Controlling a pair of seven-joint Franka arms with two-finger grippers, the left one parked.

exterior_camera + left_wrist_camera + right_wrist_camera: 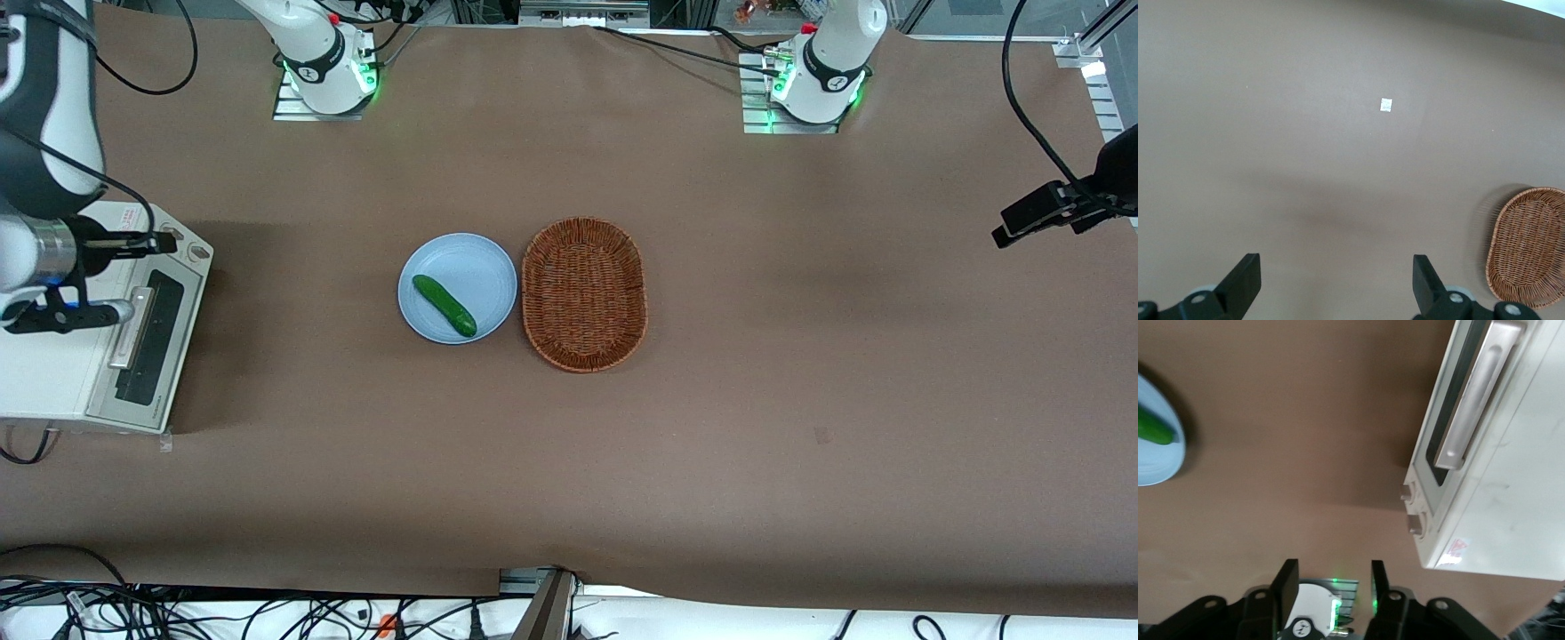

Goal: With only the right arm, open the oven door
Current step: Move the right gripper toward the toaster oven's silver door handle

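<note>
Above the closed oven door [149, 338], gripper [1331, 583] parted, empty, plate [480, 267], basket [584, 293] side by side.

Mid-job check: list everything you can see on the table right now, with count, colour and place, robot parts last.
Cream-white boxy toaster oven: one, at the working arm's end of the table.
Oven door with dark glass window and silver bar handle: one, shut.
Round light-blue plate: one, mid-table.
Green cucumber: one, on the plate.
Brown oval wicker basket: one, beside the plate.
Brown paper table cover: one.
Right arm: white and grey, above the oven.
Gripper: black, open, not touching the handle.
</note>
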